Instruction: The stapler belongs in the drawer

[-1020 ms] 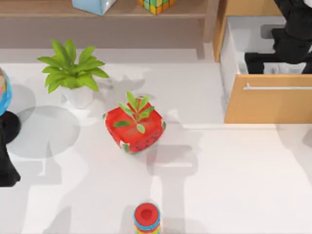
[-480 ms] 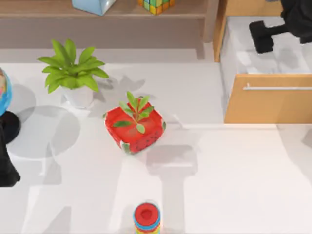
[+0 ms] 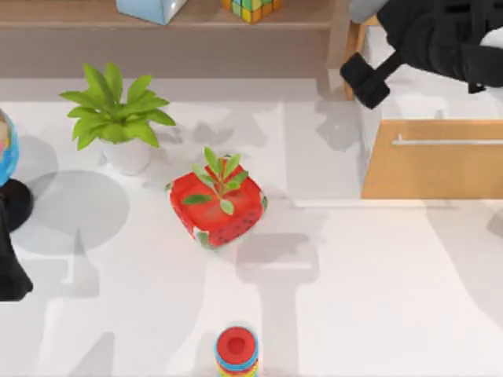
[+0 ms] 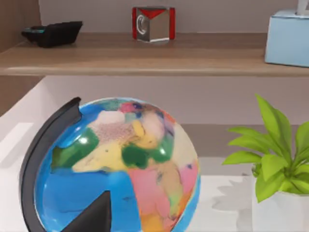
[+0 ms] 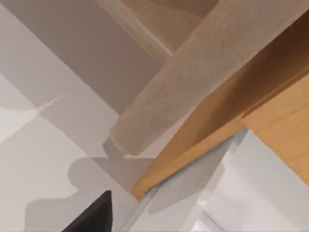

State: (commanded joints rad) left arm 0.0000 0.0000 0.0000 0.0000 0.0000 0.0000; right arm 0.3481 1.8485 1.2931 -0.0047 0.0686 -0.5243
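At the far right corner of the white table [image 3: 377, 298], the light tan wooden drawer [image 3: 432, 169] is standing pulled out, its thin silver bar handle [image 3: 448, 141] running across the front and a strip of white interior showing behind it. The right gripper [image 3: 363, 78] is hovering over the drawer's left wall, near the end of the long brown wooden shelf board [image 3: 196, 16]. I cannot tell whether this gripper is open or closed. The black right arm is covering much of the drawer's interior, so I cannot tell where the stapler is lying.

The left arm [image 3: 9, 275] is sitting parked at the table's left edge, just beside the multicoloured globe on a black stand [image 4: 116, 169]; its grip I cannot tell either.

Other items (all well apart from the drawer):
- a leafy green plant in a white pot [image 3: 118, 118], towards the left;
- a red strawberry-patterned cube planter with a green sprig [image 3: 218, 206], at centre;
- a red-topped stack of coloured rings [image 3: 236, 351], at the near edge.
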